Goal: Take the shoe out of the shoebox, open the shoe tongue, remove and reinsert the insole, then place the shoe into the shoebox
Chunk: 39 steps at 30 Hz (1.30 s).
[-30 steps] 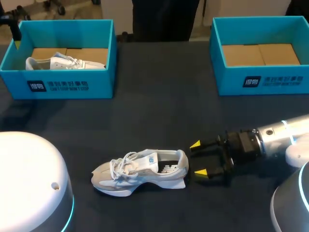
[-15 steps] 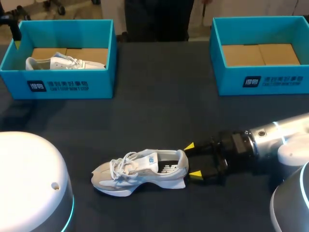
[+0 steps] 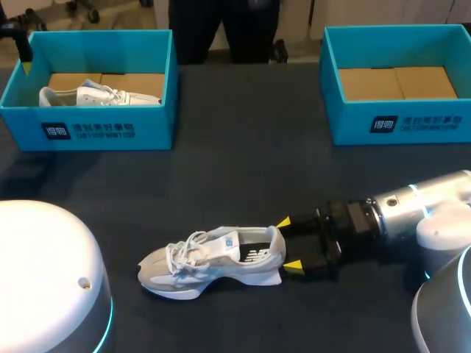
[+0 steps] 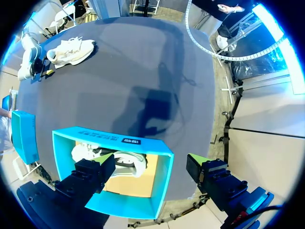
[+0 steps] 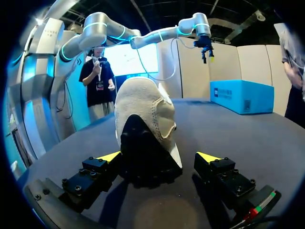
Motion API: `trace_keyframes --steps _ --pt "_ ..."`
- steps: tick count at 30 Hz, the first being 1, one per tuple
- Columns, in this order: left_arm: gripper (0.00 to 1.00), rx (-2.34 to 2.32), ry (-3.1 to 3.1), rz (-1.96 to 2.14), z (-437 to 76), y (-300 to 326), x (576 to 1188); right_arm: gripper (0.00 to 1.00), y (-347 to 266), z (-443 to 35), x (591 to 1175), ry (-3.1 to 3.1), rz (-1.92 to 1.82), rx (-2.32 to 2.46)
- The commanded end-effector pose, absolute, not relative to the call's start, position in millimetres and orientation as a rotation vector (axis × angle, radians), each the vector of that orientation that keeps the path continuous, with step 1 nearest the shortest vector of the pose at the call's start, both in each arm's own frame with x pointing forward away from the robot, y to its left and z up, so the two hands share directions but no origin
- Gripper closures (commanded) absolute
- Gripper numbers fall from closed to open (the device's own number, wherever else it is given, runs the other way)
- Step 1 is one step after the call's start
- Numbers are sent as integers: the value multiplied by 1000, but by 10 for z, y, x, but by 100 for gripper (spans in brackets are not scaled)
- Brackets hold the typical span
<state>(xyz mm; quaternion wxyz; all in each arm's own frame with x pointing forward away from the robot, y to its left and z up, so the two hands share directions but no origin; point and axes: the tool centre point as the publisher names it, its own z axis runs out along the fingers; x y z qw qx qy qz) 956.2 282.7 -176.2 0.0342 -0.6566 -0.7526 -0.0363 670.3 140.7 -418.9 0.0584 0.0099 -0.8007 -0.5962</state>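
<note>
A grey and white shoe [image 3: 213, 261] lies on its sole on the dark table, toe to the left. My right gripper [image 3: 288, 244] is open at its heel, one yellow tip on each side. In the right wrist view the heel [image 5: 145, 124] sits between the open fingers of that gripper [image 5: 159, 160], close to one finger and apart from the other. My left gripper [image 4: 152, 171] hangs open above the left shoebox [image 4: 114, 143], which holds a second white shoe [image 4: 121, 160]. In the head view that gripper [image 3: 24, 55] shows only partly, at the box's far left corner.
The left blue shoebox [image 3: 88, 125] stands at the back left, an open blue shoebox [image 3: 397, 118] with a bare cardboard floor at the back right. A large white housing of my robot [image 3: 44, 279] fills the front left corner.
My right gripper has slid left along the table, from just short of the heel to having the heel between its open tips. The shoe and left arm have not moved.
</note>
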Motion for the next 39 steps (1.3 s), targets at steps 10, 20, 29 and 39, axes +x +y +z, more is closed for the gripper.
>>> trace_keyframes --steps 10,20,29,39 --pt "0 -2020 -2312 -116 -1760 2829 9555 0 1338 -4145 6693 -2440 -1804 31" --pt "0 -2020 -2312 -116 -1760 2829 9555 0 1220 -4072 6596 -2459 -1841 38" --pt "0 -2020 -2312 -116 -1760 2829 9555 0 1254 -4053 6532 -2469 -1853 25" --pt "0 -2020 -2312 -116 -1760 2829 9555 0 1371 -4020 6503 -2504 -1813 20"
